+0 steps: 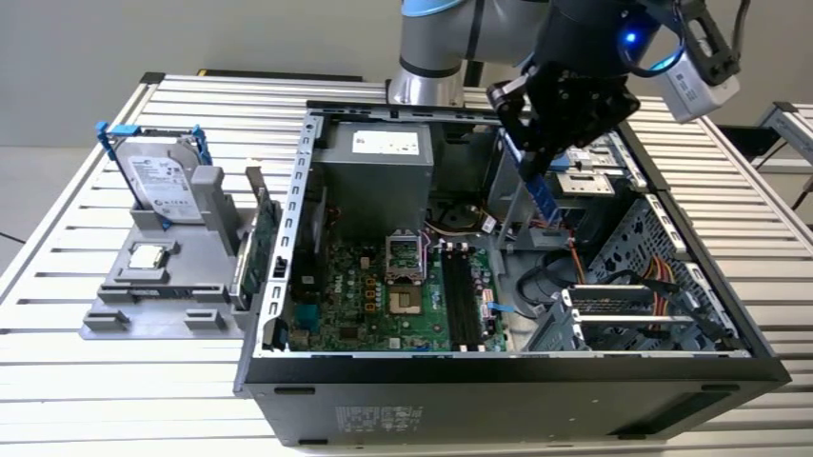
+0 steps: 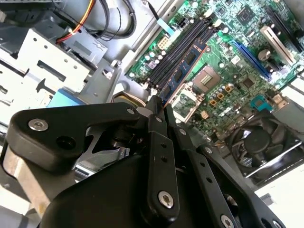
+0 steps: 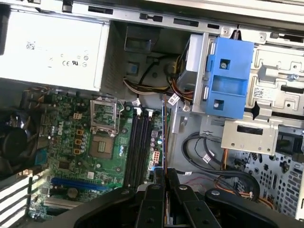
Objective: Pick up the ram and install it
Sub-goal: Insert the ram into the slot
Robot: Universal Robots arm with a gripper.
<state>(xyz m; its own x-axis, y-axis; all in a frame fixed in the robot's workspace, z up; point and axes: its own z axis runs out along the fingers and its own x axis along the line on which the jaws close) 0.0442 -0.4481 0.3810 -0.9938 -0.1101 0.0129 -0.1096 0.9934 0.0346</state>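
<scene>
The gripper (image 1: 539, 169) is clamped tight on the ram (image 1: 544, 200), which hangs from its fingertips above the open computer case (image 1: 508, 400), clear of the motherboard (image 3: 71, 152). The black memory slots (image 3: 137, 142) lie below. A blue drive bracket (image 3: 230, 71) and loose cables (image 3: 209, 152) crowd in close alongside.

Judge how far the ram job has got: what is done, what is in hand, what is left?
Done: the ram is picked up, clear of the table. In hand: the claw is shut on it, holding it over the open case, above the board. Left: seating it. The slots look empty, and the ram is not yet in one.
</scene>
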